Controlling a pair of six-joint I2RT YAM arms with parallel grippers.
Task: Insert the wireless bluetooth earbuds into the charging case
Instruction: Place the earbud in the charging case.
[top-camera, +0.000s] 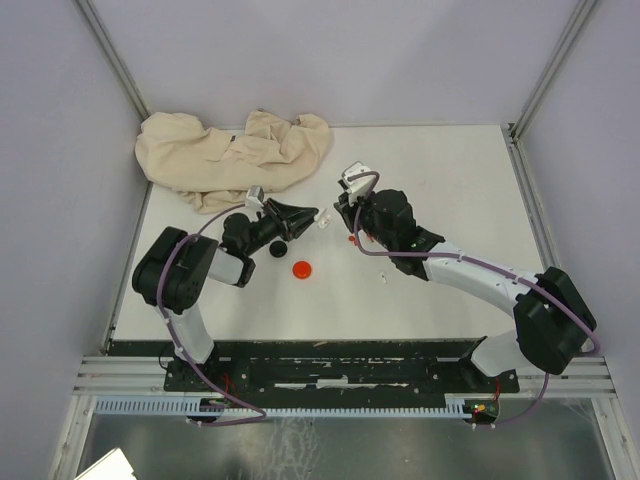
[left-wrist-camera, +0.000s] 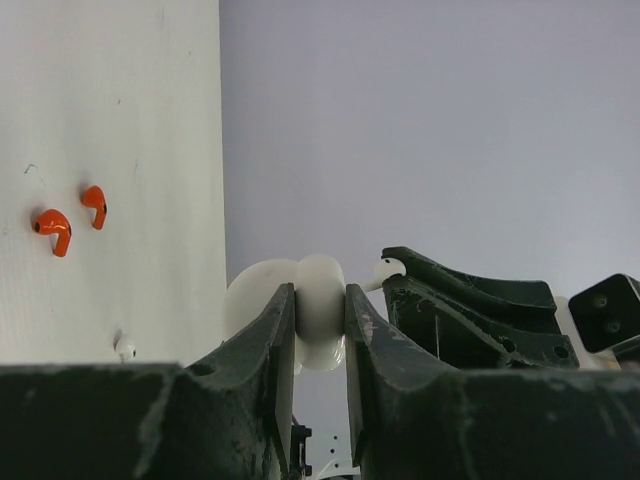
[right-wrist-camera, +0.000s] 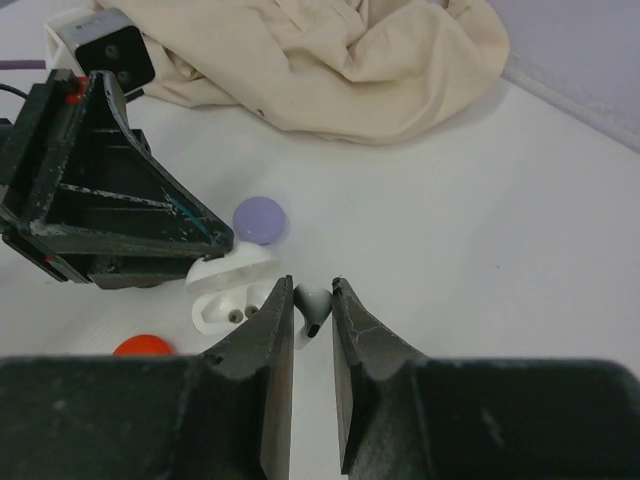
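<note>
Right claw (right-wrist-camera: 312, 292) narrow, pinching white earbud (right-wrist-camera: 314, 300), left claw (left-wrist-camera: 320, 292) clamped on open white charging case (right-wrist-camera: 226, 282), white worktop (right-wrist-camera: 480, 250), pale lilac walls (top-camera: 330, 60), beige cloth (right-wrist-camera: 330, 60) at rear, earbud between right fingertips, just beside case.

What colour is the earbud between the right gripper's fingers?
White. The earbud shows best in the right wrist view.

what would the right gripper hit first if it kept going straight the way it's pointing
Probably the open white charging case, held by the left gripper just ahead of the right gripper and slightly left; the white earbud in its jaws would touch first. Depth is unclear.
</note>
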